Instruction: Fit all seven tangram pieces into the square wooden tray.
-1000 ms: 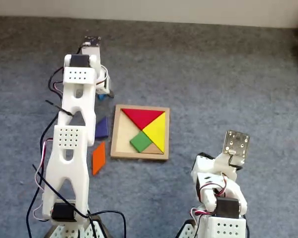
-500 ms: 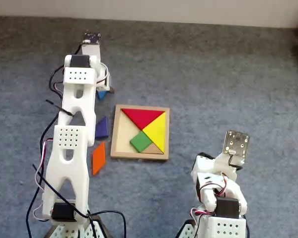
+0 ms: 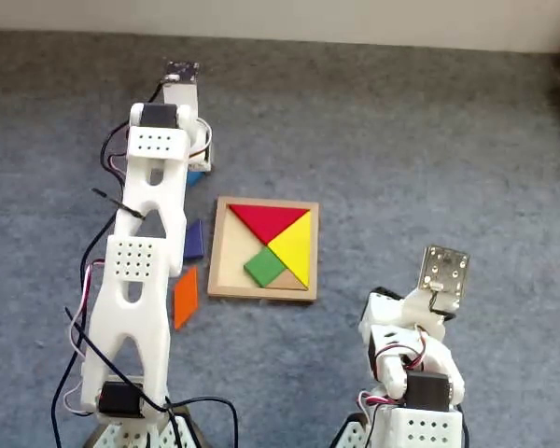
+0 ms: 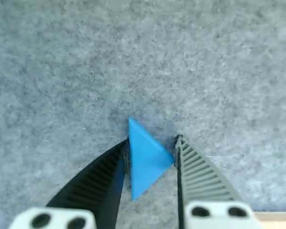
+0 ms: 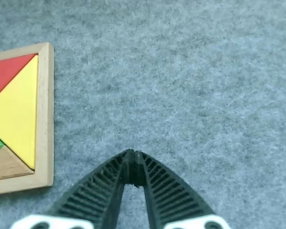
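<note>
The square wooden tray (image 3: 222, 257) lies mid-counter, partly filled. A red triangle (image 3: 266, 221) sits along its far edge, with a yellow triangle (image 3: 296, 250) on its right side. A green square (image 3: 263, 267) and a tan triangle (image 3: 285, 277) lie toward the near edge, and pale bare floor shows on the left. Just left of the tray lie a purple piece (image 3: 193, 241) and an orange parallelogram (image 3: 185, 297). Beyond the tray's far left corner, the left claw (image 4: 151, 143) grips the blue triangle (image 4: 143, 162) between its two fingers. The right claw (image 5: 134, 157) is pinched together, holding nothing, over the grey counter (image 5: 190, 71) right of the tray.
</note>
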You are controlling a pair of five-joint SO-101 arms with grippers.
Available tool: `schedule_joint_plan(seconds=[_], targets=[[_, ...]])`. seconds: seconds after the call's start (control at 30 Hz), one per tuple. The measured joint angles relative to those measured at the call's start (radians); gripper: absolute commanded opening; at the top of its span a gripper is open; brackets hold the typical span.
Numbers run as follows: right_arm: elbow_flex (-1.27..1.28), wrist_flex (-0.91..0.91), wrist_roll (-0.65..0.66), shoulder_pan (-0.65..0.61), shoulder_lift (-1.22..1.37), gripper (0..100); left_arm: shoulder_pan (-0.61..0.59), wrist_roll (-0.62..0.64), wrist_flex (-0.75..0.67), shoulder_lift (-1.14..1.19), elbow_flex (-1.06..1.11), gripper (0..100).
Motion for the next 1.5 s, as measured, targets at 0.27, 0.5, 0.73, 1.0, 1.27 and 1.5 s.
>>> schedule_joint_plan(seconds=[0.27, 0.5, 0.73, 1.0, 1.27, 1.5], targets=[[0.000, 0.000, 0.000, 0.000, 0.000, 0.5, -0.002, -0.041, 0.092, 0.000, -0.031, 12], [0.000, 0.000, 0.000, 0.000, 0.000, 0.5, -0.006, -0.104, 0.169, 0.003, -0.098, 12], [0.000, 0.000, 0.000, 0.000, 0.000, 0.5, 0.020, -0.107, 0.173, -0.117, 0.054, 12], [0.000, 0.000, 0.000, 0.000, 0.000, 0.5, 0.149, -0.107, 0.173, -0.456, 0.506, 12], [0.000, 0.000, 0.000, 0.000, 0.000, 0.5, 0.279, -0.114, 0.164, -0.606, 0.806, 12], [0.000, 0.000, 0.000, 0.020, 0.000, 0.5, 0.302, -0.264, 0.063, -0.606, 0.887, 12]])
